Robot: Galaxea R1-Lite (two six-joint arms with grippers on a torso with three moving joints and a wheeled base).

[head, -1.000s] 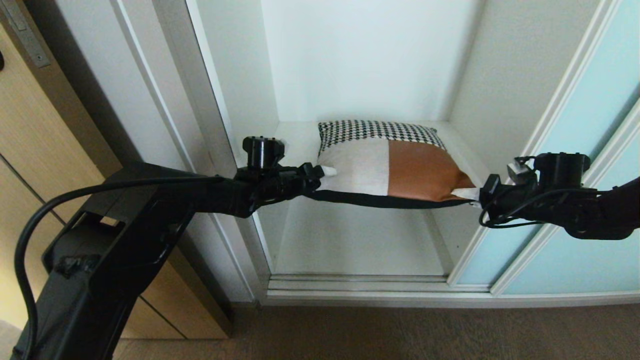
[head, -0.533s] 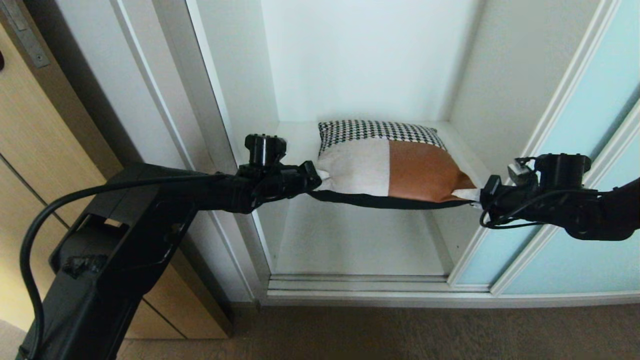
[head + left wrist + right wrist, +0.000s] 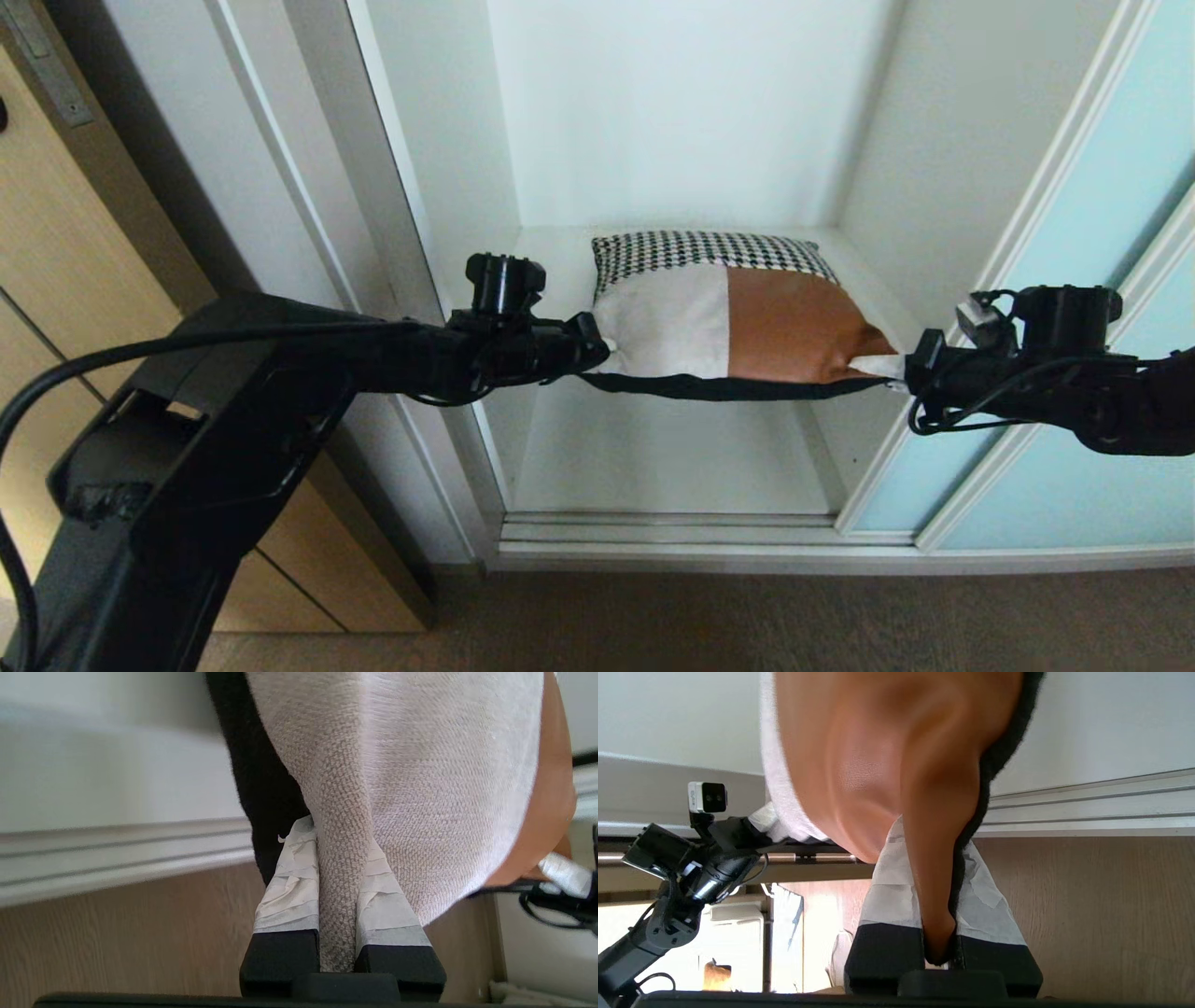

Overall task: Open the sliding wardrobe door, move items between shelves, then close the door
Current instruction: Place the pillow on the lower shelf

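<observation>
- The cushion hangs in the wardrobe opening, stretched between both arms, its far edge over or on the shelf; whether it touches there I cannot tell
- Left gripper: jaws pinching a thin fold of cream fabric at the cushion's left corner. Only cloth is caught, not stuffing, so the fold could slide out under the cushion's weight
- Right gripper: jaws pinching a narrow tuck of the brown leather corner. Leather looks smooth, so this is the likelier grip to slip
- If one corner lets go, the cushion would swing down from the other and likely drop to the lower shelf or floor
- If the arms move unevenly, they would pull the cover taut and drag a fold free, or let the middle sag and catch on a shelf edge
- The door stands slid open just beside the right arm; a wide swing there could knock its frame
</observation>
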